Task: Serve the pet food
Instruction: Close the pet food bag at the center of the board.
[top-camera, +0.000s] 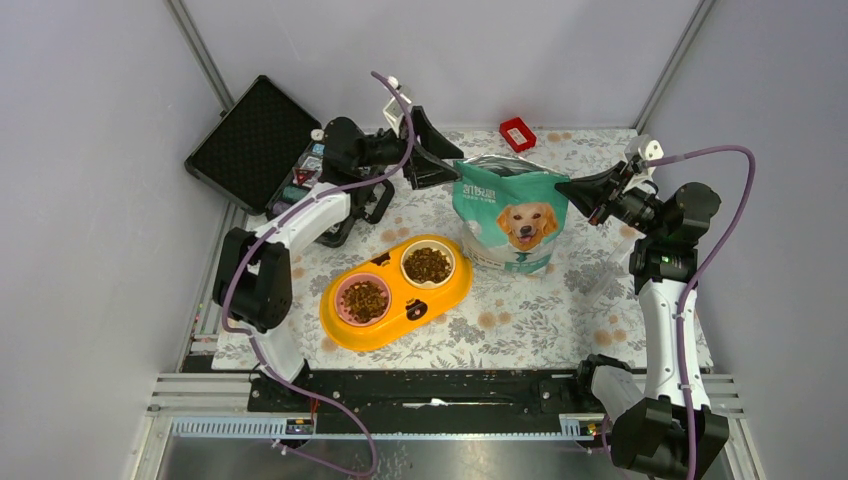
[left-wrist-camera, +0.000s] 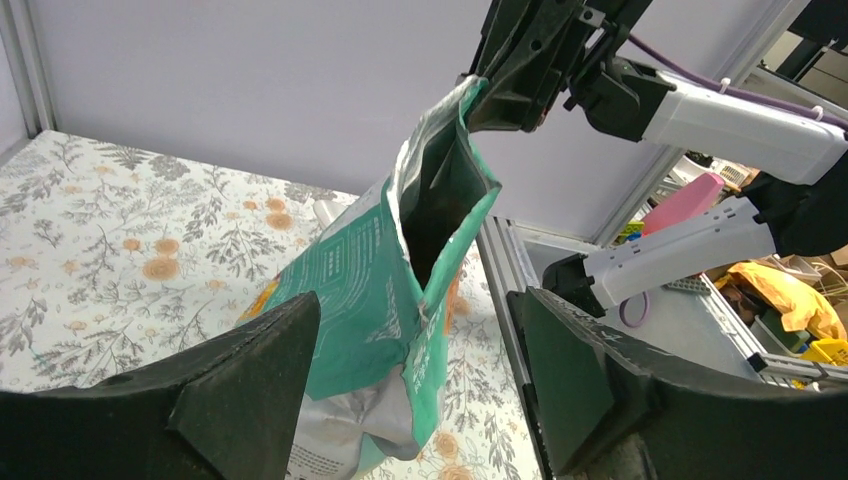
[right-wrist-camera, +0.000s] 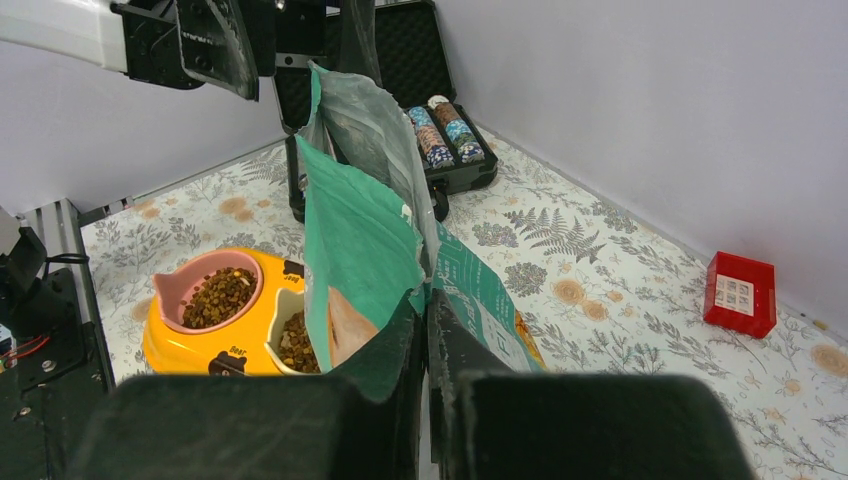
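Note:
The teal-and-white pouch (top-camera: 510, 215) with the golden retriever stands upright right of the orange double bowl (top-camera: 440, 297). Its top is open, seen in the left wrist view (left-wrist-camera: 370, 300). Dark-brown kibble fills the pink cup (top-camera: 365, 298) and the white cup (top-camera: 427, 264). My right gripper (top-camera: 562, 186) is shut on the pouch's top right corner (right-wrist-camera: 360, 240), jaws pinched on the teal edge (right-wrist-camera: 425, 305). My left gripper (top-camera: 458, 165) is open at the pouch's top left corner. Its fingers straddle the pouch without touching it (left-wrist-camera: 418, 300).
An open black case (top-camera: 250, 140) holding stacked chips (right-wrist-camera: 445, 135) lies at the back left, behind the left arm. A small red box (top-camera: 517, 133) sits at the back edge, also in the right wrist view (right-wrist-camera: 738, 293). The floral mat (top-camera: 560, 310) covers the table.

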